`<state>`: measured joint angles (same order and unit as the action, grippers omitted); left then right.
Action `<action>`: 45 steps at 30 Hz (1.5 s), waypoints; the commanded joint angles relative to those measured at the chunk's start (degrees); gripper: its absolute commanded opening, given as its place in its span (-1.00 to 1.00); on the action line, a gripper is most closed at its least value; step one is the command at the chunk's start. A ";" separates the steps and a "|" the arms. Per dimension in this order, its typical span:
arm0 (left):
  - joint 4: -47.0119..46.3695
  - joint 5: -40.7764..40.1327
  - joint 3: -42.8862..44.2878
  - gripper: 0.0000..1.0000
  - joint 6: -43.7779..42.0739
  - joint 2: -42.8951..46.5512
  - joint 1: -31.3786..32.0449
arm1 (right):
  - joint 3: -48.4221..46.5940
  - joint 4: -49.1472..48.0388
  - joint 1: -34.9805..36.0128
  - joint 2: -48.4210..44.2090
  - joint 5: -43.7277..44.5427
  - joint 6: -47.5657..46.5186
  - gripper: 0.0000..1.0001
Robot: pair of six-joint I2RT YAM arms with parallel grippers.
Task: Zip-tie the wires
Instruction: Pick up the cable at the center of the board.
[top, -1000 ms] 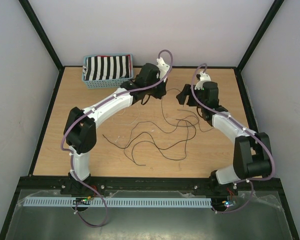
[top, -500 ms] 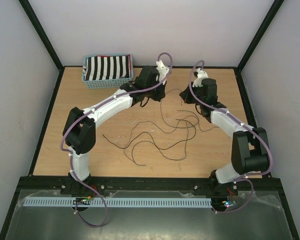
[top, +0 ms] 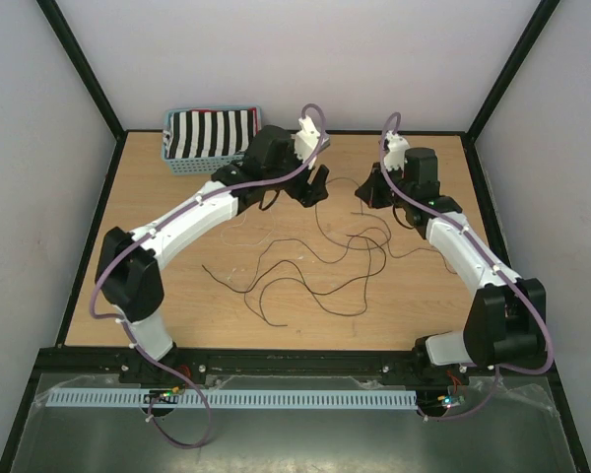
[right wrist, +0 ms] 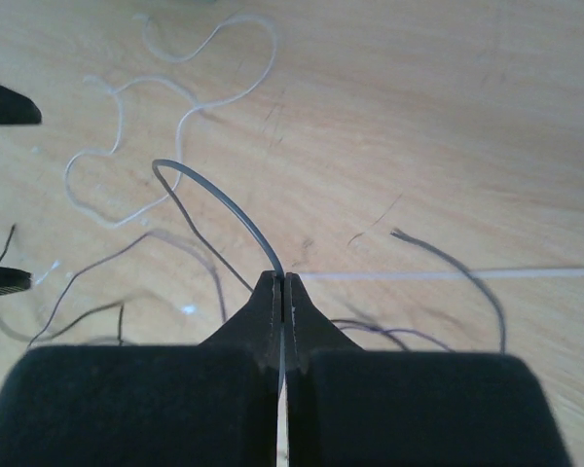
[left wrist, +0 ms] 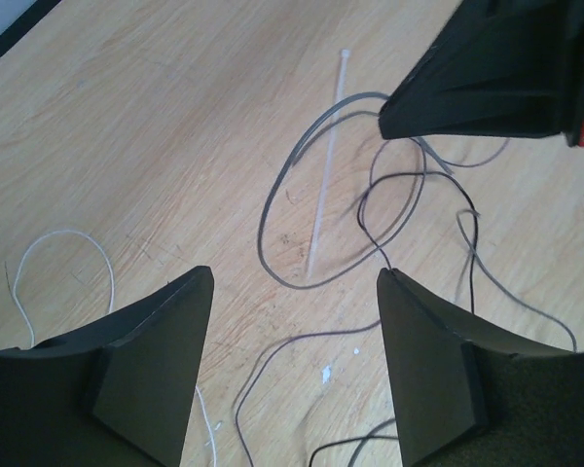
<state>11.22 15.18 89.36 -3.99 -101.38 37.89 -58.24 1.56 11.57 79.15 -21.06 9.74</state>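
Observation:
The wires are thin dark strands sprawling in loops over the middle of the wooden table. My right gripper is shut on a grey wire that arcs up and left from its tips. In the top view the right gripper stands at the far side of the tangle. My left gripper is open above the table, with only loose wire below it and nothing between its fingers; in the top view the left gripper sits just left of the right one. A pale zip tie lies flat across a grey wire loop.
A blue basket holding striped cloth stands at the back left. Pale white strands curl on the wood beyond the right gripper. The zip tie runs off to the right of the right fingertips. A black frame edges the table.
My left gripper has gone from shut to open and its arm has swung left. My right gripper went from open to shut on the grey wire and has stayed shut.

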 commanded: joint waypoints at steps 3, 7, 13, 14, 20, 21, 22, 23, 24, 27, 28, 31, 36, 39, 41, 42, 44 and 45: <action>-5.04 10.38 -8.32 0.38 -3.61 9.20 -1.79 | -3.51 16.55 -0.19 -2.13 -8.16 0.02 -1.00; -6.06 13.35 -14.33 0.13 14.92 15.80 -5.37 | -1.74 19.78 -0.23 -5.18 -7.57 0.66 -1.00; -9.01 14.94 -24.95 0.08 39.21 23.09 -6.56 | 3.51 19.92 -0.16 -12.15 -3.65 4.20 -1.00; -10.00 14.96 -26.54 0.09 42.78 23.88 -6.33 | 4.20 19.89 -0.14 -13.09 -3.34 4.88 -1.00; -17.62 14.48 -33.04 0.11 61.72 25.25 -1.96 | 7.94 19.84 0.99 -17.76 -2.08 7.44 -1.00; -19.07 13.79 -33.59 0.11 63.42 25.00 -0.86 | 8.71 19.80 1.41 -18.55 -1.62 7.70 -1.00; -20.40 13.02 -33.90 0.12 64.80 24.72 0.26 | 9.43 19.80 1.76 -19.22 -1.17 8.02 -1.00; -21.20 12.28 -33.98 0.12 65.92 24.22 1.28 | 10.10 19.79 2.05 -19.84 -0.87 8.35 -1.00; -22.03 11.83 -33.99 0.12 67.05 23.62 2.14 | 10.66 19.79 2.32 -20.50 -0.61 8.63 -1.00; -24.77 11.19 -34.06 0.12 70.63 20.60 4.03 | 12.07 19.38 3.34 -21.96 -0.83 9.24 -1.00; -25.69 10.80 -34.07 0.12 71.77 19.50 4.44 | 12.40 19.24 3.82 -22.30 -0.98 9.50 -0.99; -28.47 10.70 -33.19 0.15 74.09 15.95 5.54 | 13.39 18.65 5.46 -23.33 -1.59 10.16 -0.97; -30.74 10.98 -30.43 0.15 75.60 10.43 7.16 | 15.10 17.85 7.17 -24.95 -2.21 11.08 -0.96; -32.00 10.35 -29.77 0.15 76.56 8.57 7.30 | 15.78 17.86 7.54 -25.97 -2.60 11.09 -0.96; -32.60 10.15 -29.25 0.14 76.51 7.79 7.31 | 16.52 17.90 7.71 -26.42 -3.01 11.24 -0.96; -32.79 10.13 -28.94 0.14 76.50 7.43 7.33 | 16.81 17.91 7.90 -26.57 -3.29 11.26 -0.96; -33.00 10.21 -28.33 0.13 76.42 6.78 7.50 | 17.24 17.80 8.15 -26.40 -3.87 11.40 -0.96; -33.08 10.18 -28.02 0.13 76.39 6.45 7.68 | 17.45 17.78 8.26 -26.37 -4.23 11.44 -0.96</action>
<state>-17.72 25.85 58.39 70.89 -94.19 45.10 -41.85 20.12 19.14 53.54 -23.38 20.29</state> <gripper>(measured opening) 0.569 0.019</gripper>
